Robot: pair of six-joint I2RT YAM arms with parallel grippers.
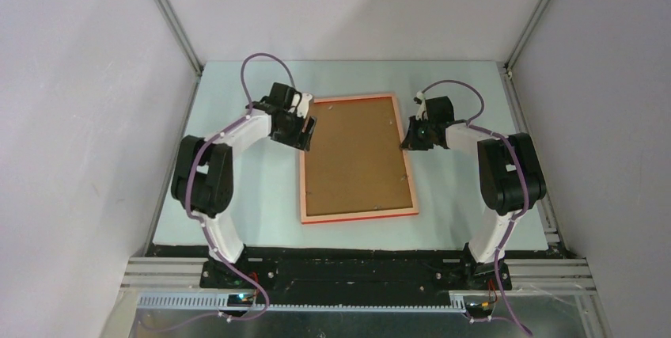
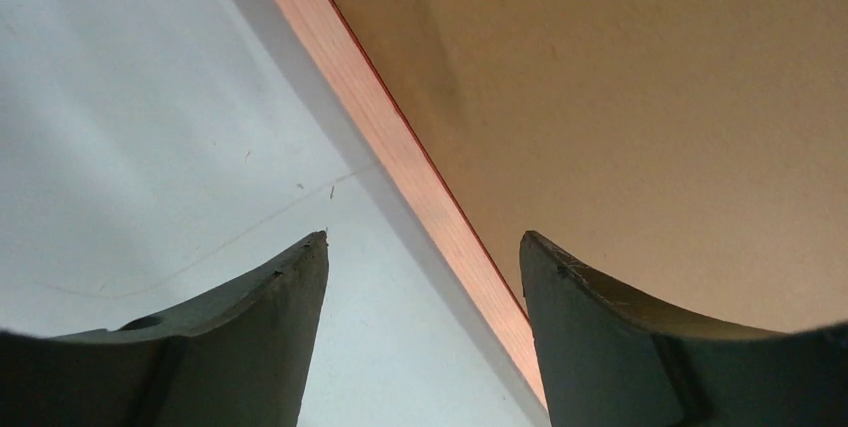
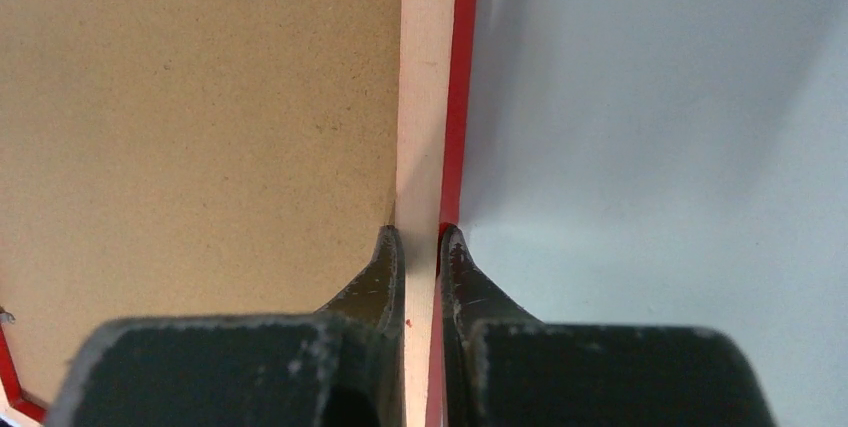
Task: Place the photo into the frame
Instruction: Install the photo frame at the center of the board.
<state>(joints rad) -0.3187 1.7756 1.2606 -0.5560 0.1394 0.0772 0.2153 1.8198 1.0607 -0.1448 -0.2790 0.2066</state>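
Leftmost: left gripper (image 1: 305, 134), at the upper stretch of the left rail of the frame (image 1: 360, 213). Its jaws stand wide apart with nothing between them but that rail. In the wrist view one finger (image 2: 250, 347) hangs over the table (image 1: 261, 195) outside the frame, the other over the backing board (image 1: 356, 156) inside it. The finger over the table does not touch the frame; whether the one over the board touches it cannot be told.

Centre: frame, lying flat on the table, back uppermost and slightly skewed. Its pale wood-coloured rails face up, with red showing along the outer edge. The plain brown backing board fills the opening within the rails. The photo is not to be seen in any view.

Right: right gripper (image 1: 413, 137), at the upper stretch of the frame's right rail, roughly opposite the left gripper. Its jaws are clamped on that rail, one finger against the inner side beside the board, the other against the red outer edge, with the pale wood pinched between.
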